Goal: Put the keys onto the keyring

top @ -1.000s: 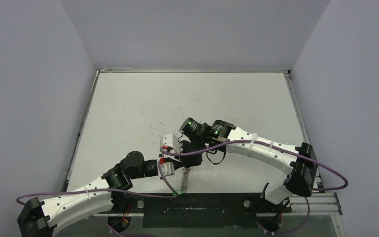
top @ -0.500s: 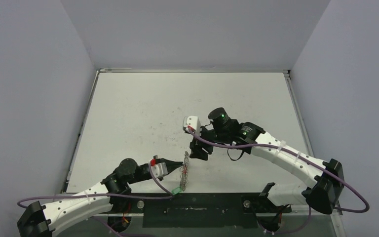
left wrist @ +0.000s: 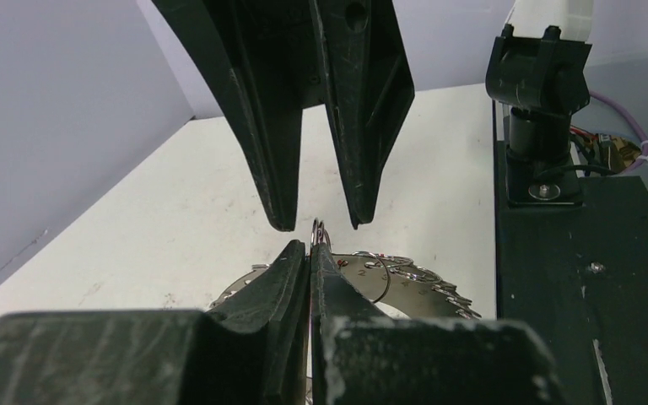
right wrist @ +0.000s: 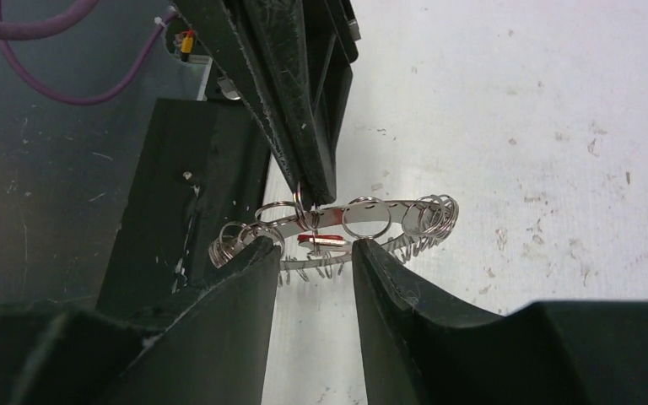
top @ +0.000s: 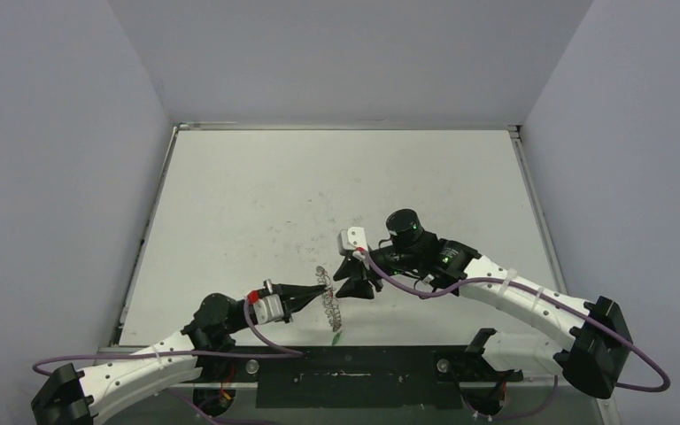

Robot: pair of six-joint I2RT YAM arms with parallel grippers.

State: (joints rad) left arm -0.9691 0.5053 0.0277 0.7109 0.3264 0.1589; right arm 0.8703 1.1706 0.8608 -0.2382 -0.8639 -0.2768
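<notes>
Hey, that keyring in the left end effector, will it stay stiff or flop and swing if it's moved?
The keyring itself probably stays stiff: its flat band holds its curve hanging from the left end effector. Held by one small wire loop, it likely pivots and swings. Other loops may snag.

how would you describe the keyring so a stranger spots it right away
Near the white table's front edge, the left end effector and right end effector nearly meet. Pinched in the left one is the keyring: a flat silver band fringed with small wire loops, bright against their matte black.
</notes>
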